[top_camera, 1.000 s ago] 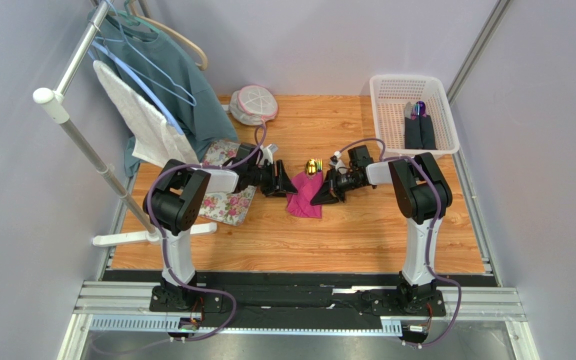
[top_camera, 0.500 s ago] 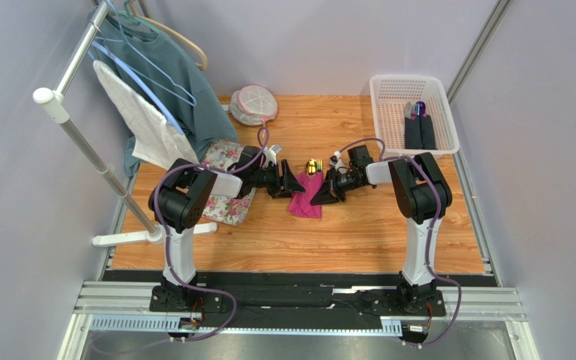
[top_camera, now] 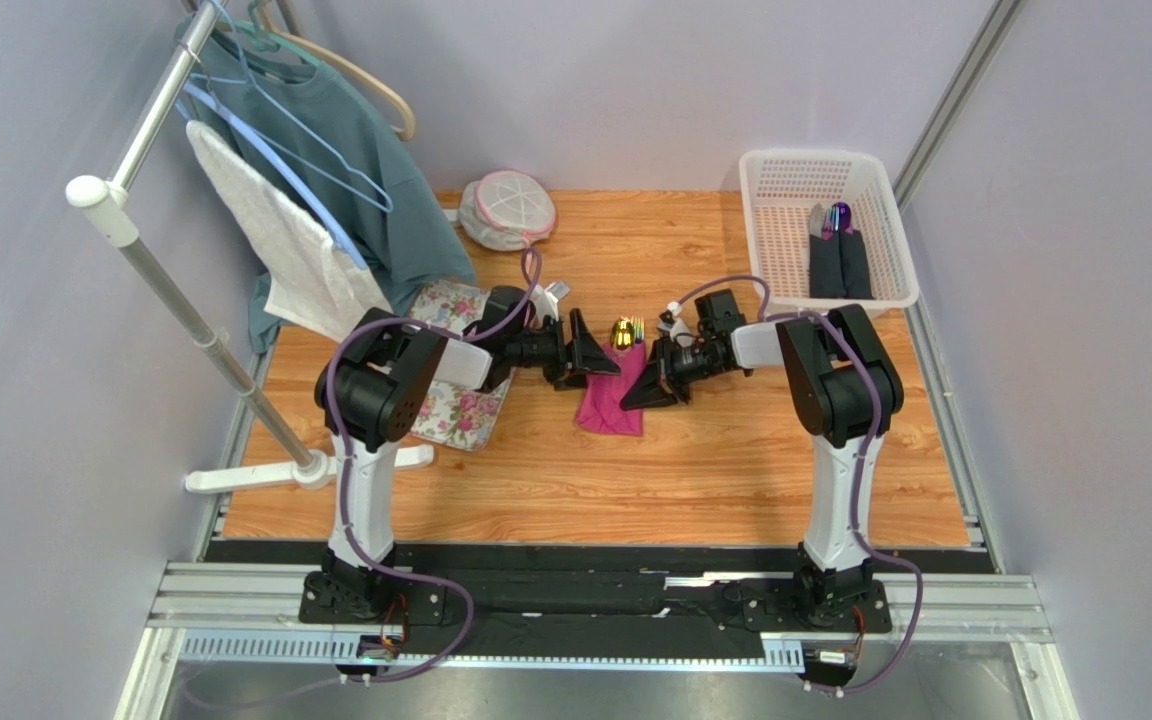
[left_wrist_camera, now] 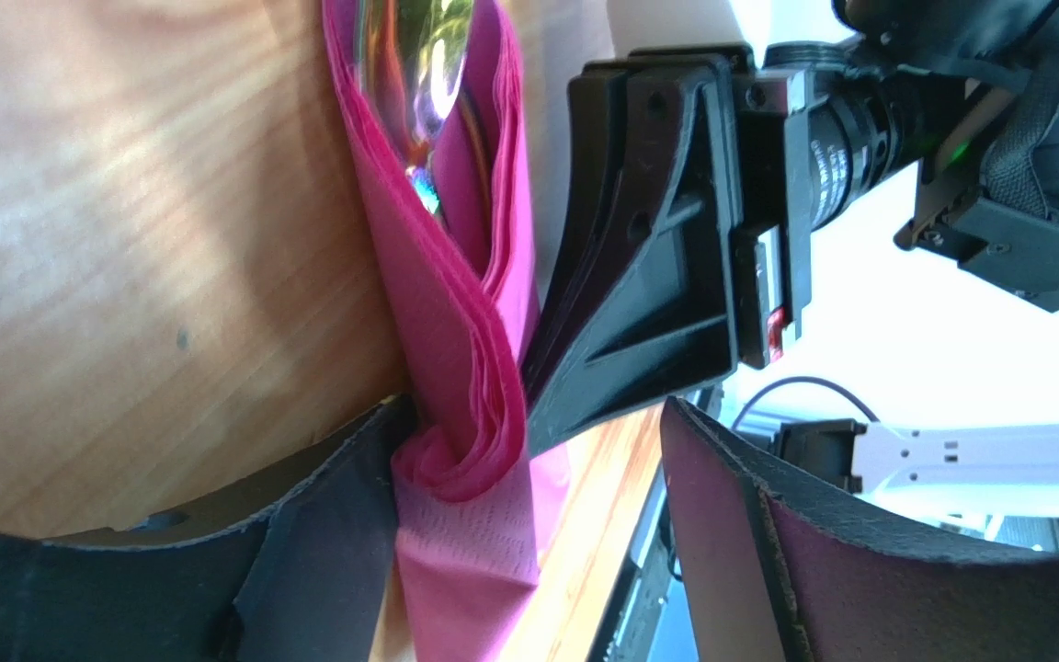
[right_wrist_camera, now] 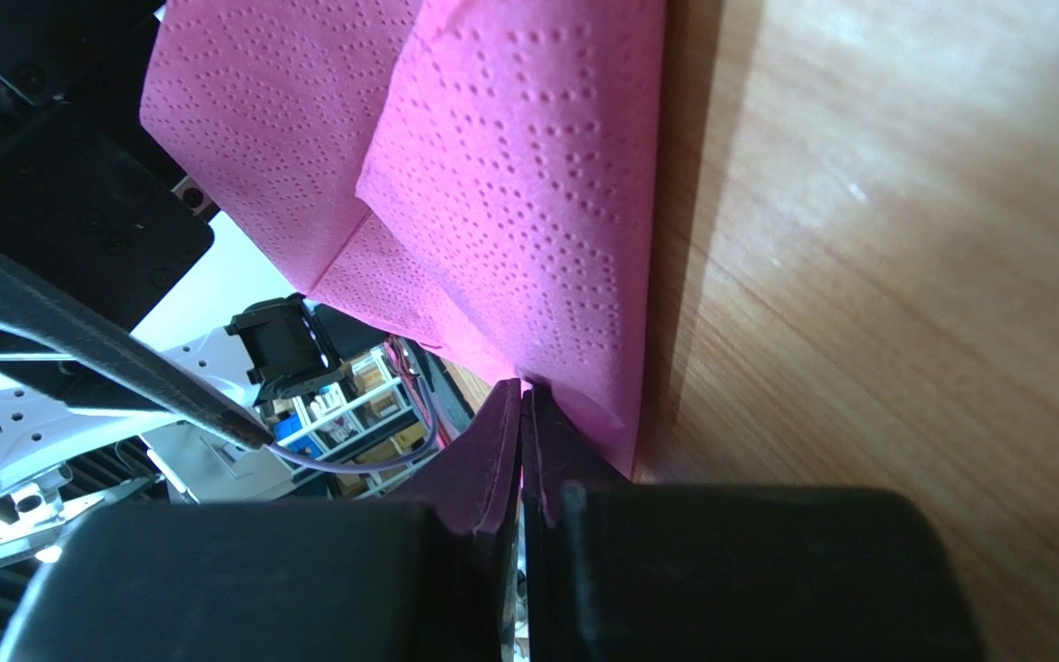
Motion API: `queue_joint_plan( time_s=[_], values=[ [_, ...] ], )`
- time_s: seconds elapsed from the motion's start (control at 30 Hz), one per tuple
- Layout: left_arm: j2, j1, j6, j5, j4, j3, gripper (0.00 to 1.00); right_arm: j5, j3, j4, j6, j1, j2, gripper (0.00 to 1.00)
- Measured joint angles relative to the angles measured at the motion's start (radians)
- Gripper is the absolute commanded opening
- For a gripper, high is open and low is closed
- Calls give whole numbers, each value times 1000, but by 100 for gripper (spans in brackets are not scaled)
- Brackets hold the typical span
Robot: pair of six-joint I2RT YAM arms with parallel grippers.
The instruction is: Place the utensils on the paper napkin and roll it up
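Right hand [top_camera: 645,387] clenched on folded edge of paper napkin [top_camera: 608,405]. Left hand [top_camera: 585,359] released, jaws spread, one touching the fold. Gold utensils [top_camera: 624,332] inside fold, between hands. Basket [top_camera: 778,177] well beyond right hand.

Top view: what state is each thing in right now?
paper napkin: folded over the utensils, partly rolled.
utensils: lying inside the fold, gold ends poking out.
left gripper: open, one finger against the napkin.
right gripper: shut, pinching the napkin's edge.
white basket: holding dark items.
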Motion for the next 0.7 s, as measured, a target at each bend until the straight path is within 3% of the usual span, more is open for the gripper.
queue_joint_plan(
  time_s=[0.33,0.7],
  values=[
    [22,0,15,3,-30,42,68,0,8,-3,1,6,5,2],
    [-75,67,33,42,-35,-114,69,0,8,-4,0,6,5,2]
  ],
)
